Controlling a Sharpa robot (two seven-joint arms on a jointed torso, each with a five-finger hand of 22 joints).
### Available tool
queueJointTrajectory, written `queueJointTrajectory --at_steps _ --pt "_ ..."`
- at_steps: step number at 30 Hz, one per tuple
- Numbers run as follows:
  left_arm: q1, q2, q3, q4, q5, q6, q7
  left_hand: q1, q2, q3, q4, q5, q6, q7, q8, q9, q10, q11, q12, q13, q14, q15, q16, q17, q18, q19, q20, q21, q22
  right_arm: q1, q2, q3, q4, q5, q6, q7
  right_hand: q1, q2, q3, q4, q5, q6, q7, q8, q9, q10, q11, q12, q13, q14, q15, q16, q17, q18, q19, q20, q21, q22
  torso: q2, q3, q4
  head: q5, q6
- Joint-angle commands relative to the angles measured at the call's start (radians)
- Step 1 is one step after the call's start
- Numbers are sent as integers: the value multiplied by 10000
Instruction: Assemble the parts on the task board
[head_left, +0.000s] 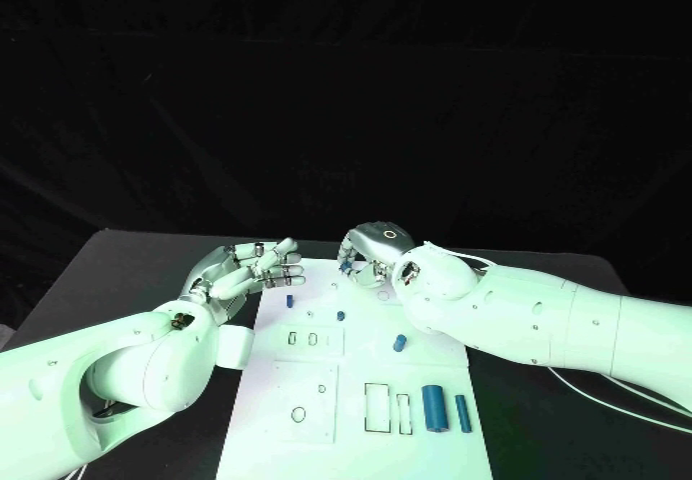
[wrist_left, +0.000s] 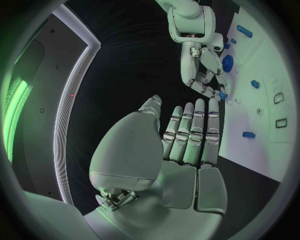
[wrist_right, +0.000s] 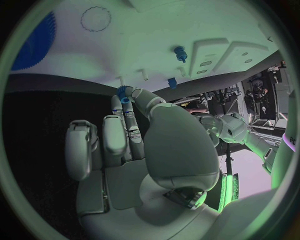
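Observation:
The white task board (head_left: 361, 350) lies in the middle of the black table. At its far edge my right hand (head_left: 372, 255) pinches a small blue part (wrist_right: 122, 93) between thumb and fingertips; the left wrist view shows the same part (wrist_left: 222, 94) at those fingertips. My left hand (head_left: 253, 265) hovers at the board's far left corner with its fingers (wrist_left: 190, 130) stretched out and nothing in them. Small blue pegs (head_left: 290, 299) (head_left: 340, 315) (head_left: 400, 343) are on the board. Two longer blue parts (head_left: 433, 408) (head_left: 463, 413) lie at its near right.
A blue gear (wrist_right: 37, 40) sits on the board near my right hand, also visible in the left wrist view as a blue gear (wrist_left: 227, 62). Outlined slots (head_left: 378, 407) mark the near part of the board. Bare black table (head_left: 130, 270) surrounds it.

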Motion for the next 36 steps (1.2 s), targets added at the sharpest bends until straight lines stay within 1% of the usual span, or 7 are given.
queueJointTrajectory --at_steps 1,6,13,18,20,25,36 --pt "18 19 9 12 24 195 51 99 11 -47 -29 -41 41 11 -56 -13 9 31 -69 -12 -7 6 -34 15 116 68 14 59 15 -6 86 3 -104 10 24 18 73 82 61 6 0 -68 20 -55 9 102 -178 70 305 325 27 71 9 -200 43 -7 38 421 8 -13 3 10 -5" --pt "19 28 9 11 24 195 53 99 11 -47 -29 -41 41 11 -56 -13 9 31 -69 -12 -7 6 -34 15 116 68 14 59 15 -9 214 3 -255 50 103 41 59 75 66 11 -8 -81 23 -63 13 95 -175 64 305 324 30 83 18 -203 48 -3 46 436 11 -3 -1 17 -3" --pt "23 43 10 12 24 199 57 99 11 -47 -29 -41 41 11 -56 -13 9 31 -69 -12 -7 6 -34 15 116 68 14 59 15 -35 404 0 -575 111 291 61 39 69 81 21 -15 -111 31 -82 20 80 -168 51 307 322 35 108 36 -205 51 4 56 452 18 -13 11 27 -25" --pt "30 47 11 15 24 197 58 99 11 -47 -29 -41 41 11 -56 -13 9 31 -69 -12 -7 6 -34 15 116 68 14 59 15 -53 506 -2 -724 125 335 80 30 69 94 27 -17 -133 36 -96 25 70 -164 43 308 319 40 116 35 -203 45 9 55 450 29 -7 11 40 -27" --pt "40 43 11 27 24 197 58 99 11 -47 -29 -41 41 11 -56 -13 9 31 -69 -12 -7 6 -34 15 116 68 14 59 15 -57 547 -2 -776 132 357 95 30 69 94 27 -17 -133 36 -96 25 70 -164 43 308 319 40 116 35 -203 45 9 55 450 43 -11 11 41 -18" --pt "55 37 12 34 24 198 49 99 11 -47 -29 -41 41 11 -56 -13 9 31 -69 -12 -7 6 -34 15 116 68 14 59 15 -62 604 -2 -825 155 448 136 16 62 98 32 -24 -146 42 -105 29 60 -158 35 309 315 44 115 25 -201 36 13 51 443 47 -16 11 46 -43" --pt "69 35 12 39 24 201 20 99 11 -47 -29 -41 41 11 -56 -13 9 31 -69 -12 -7 6 -34 15 116 68 14 59 15 -67 603 -5 -781 205 611 202 -10 48 92 44 -37 -155 46 -112 38 53 -153 29 312 310 50 122 24 -200 31 19 50 443 50 -18 19 64 -47"
